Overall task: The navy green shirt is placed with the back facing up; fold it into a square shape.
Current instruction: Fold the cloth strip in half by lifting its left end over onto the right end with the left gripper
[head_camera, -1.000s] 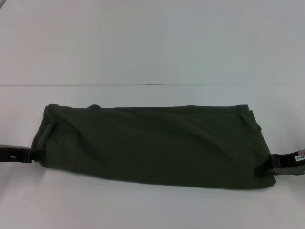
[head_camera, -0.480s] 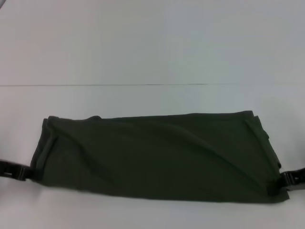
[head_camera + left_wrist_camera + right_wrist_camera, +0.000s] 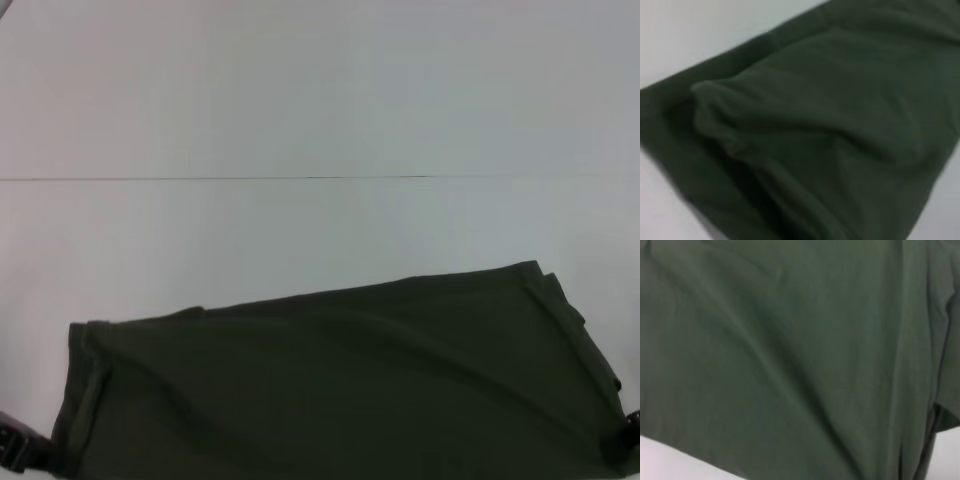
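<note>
Shirt dragged toward the robot.
The shirt [image 3: 340, 385] has slid down the table [image 3: 300, 110] to the near edge, now slanted with its right end farther back; left gripper [image 3: 14, 448] and right gripper [image 3: 630, 432] have retreated to the bottom corners.

The navy green shirt [image 3: 830, 135] fills the view in soft rumpled folds on the white table [image 3: 700, 30]

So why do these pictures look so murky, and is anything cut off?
Head view: the navy green shirt is dim and runs off the bottom edge, on a pale table. Both wrist views: cloth fills the frame, soft and blurred, so only folds show.
</note>
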Controlling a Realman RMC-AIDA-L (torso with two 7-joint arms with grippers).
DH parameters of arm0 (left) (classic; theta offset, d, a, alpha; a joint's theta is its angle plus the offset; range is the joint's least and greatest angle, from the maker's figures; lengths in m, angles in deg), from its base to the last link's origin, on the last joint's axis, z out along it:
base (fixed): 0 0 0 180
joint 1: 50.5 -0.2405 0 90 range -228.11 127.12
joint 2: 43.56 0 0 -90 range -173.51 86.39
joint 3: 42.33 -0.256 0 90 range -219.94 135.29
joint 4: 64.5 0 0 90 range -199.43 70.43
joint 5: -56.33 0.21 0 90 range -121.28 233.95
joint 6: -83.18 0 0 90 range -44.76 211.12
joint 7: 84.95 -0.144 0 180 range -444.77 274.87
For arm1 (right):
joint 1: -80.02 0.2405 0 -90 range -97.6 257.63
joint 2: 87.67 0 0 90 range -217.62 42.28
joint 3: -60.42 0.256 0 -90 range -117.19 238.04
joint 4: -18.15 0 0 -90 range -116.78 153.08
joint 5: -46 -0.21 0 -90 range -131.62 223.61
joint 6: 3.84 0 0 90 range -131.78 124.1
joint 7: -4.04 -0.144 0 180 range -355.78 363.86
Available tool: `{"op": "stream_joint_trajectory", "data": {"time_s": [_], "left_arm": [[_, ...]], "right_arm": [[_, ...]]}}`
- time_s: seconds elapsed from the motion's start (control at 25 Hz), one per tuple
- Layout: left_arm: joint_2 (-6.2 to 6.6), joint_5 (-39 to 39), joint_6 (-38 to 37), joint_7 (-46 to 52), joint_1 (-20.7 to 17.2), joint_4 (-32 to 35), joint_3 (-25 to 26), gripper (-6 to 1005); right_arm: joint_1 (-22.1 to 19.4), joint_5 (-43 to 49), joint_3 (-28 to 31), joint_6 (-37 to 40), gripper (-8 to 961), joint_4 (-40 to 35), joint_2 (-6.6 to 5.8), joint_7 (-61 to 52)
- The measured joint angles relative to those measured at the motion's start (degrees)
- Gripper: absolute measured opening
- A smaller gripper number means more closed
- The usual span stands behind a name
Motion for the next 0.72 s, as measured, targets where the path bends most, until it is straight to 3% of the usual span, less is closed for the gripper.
{"op": "stream_joint_trajectory", "data": {"time_s": [0.28,0.72], "left_arm": [[0.21,2.81,-6.93,-2.12,0.38,-0.05,-0.44,73],[0.24,3.06,-8.72,-3.72,-0.08,1.16,-0.09,79]], "right_arm": [[0.46,3.94,-1.33,3.19,22,-0.02,0.98,1.02],[-0.08,3.47,-0.91,4.41,23,-0.65,0.96,2.69]]}}
